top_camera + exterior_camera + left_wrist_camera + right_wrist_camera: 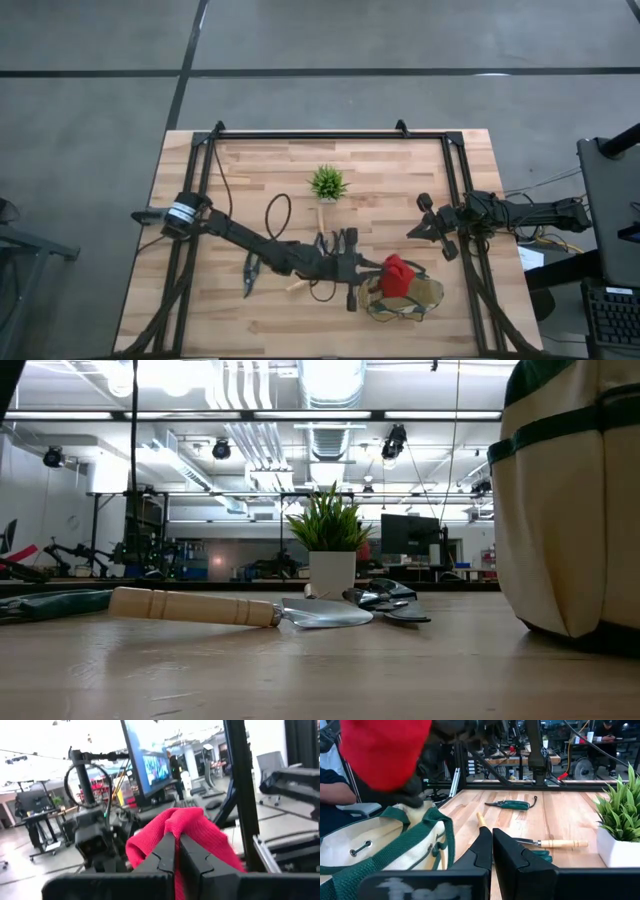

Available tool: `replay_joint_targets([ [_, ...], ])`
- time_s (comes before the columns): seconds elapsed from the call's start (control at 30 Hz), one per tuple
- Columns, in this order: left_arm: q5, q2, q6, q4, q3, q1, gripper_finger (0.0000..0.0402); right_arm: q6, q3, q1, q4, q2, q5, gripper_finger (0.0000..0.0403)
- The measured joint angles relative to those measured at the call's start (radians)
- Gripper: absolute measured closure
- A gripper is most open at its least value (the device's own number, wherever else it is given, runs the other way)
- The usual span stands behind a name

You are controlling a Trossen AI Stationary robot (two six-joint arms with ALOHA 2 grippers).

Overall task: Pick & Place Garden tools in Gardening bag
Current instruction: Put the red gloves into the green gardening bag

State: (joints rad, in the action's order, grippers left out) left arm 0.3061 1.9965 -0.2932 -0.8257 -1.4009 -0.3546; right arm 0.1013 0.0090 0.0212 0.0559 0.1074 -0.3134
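Note:
A red glove (398,274) hangs bunched over the mouth of the tan gardening bag (408,300) at the near right, and my left gripper (378,273) is shut on it. On the table lie green-handled pruning shears (250,272), a wooden-handled trowel (240,608), a second trowel (555,843) and dark shears (385,600). My right gripper (424,216) waits shut at the right side and touches nothing. My left gripper pinches a bunched fold of the red glove (172,827) between its two fingers (162,855). The fingers come about level from the table's left. The glove is lifted clear of the table and bulges past the fingertips, above the bag's rim (420,812).
A small spiky green plant in a white pot (327,184) stands at the far middle of the table. A black frame rail (330,134) runs along the far edge, with uprights at both sides. Bare wood lies along the near left.

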Motion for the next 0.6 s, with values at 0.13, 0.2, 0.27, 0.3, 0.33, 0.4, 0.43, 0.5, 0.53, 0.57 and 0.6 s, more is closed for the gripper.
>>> replay_joint_targets([
  [0.13, -0.003, -0.002, 0.032, 0.065, 0.002, 0.009, 0.0392, 0.0, 0.0, 0.0, 0.0, 0.0, 0.0, 0.0394],
  [0.2, -0.016, 0.01, 0.04, 0.082, 0.009, 0.011, 0.0392, 0.0, 0.0, 0.0, 0.0, 0.0, 0.0, 0.0394],
  [0.27, -0.034, 0.022, 0.044, 0.082, 0.01, 0.01, 0.0392, 0.0, 0.0, 0.0, 0.0, 0.0, 0.0, 0.0394],
  [0.3, -0.037, 0.024, 0.048, 0.084, 0.011, 0.01, 0.0392, 0.0, 0.0, 0.0, 0.0, 0.0, 0.0, 0.0394],
  [0.33, -0.038, 0.024, 0.051, 0.092, 0.011, 0.011, 0.0392, 0.0, 0.0, 0.0, 0.0, 0.0, 0.0, 0.0394],
  [0.4, -0.039, 0.022, 0.057, 0.12, 0.011, 0.016, 0.0392, 0.0, 0.0, 0.0, 0.0, 0.0, 0.0, 0.0394],
  [0.43, -0.038, 0.022, 0.058, 0.13, 0.011, 0.018, 0.0392, 0.0, 0.0, 0.0, 0.0, 0.0, 0.0, 0.0394],
  [0.5, -0.042, 0.023, 0.059, 0.148, 0.014, 0.02, 0.0391, 0.0, 0.0, 0.0, 0.0, 0.0, 0.0, 0.0394],
  [0.53, -0.053, 0.023, 0.058, 0.15, 0.014, 0.021, 0.0388, 0.0, 0.0, 0.0, 0.0, 0.0, 0.0, 0.0394],
  [0.57, -0.063, 0.023, 0.058, 0.149, 0.014, 0.022, 0.0385, 0.0, 0.0, 0.0, 0.0, 0.0, 0.0, 0.0394],
  [0.6, -0.064, 0.023, 0.058, 0.147, 0.014, 0.021, 0.038, 0.0, 0.0, 0.0, 0.0, 0.0, 0.0, 0.0394],
])
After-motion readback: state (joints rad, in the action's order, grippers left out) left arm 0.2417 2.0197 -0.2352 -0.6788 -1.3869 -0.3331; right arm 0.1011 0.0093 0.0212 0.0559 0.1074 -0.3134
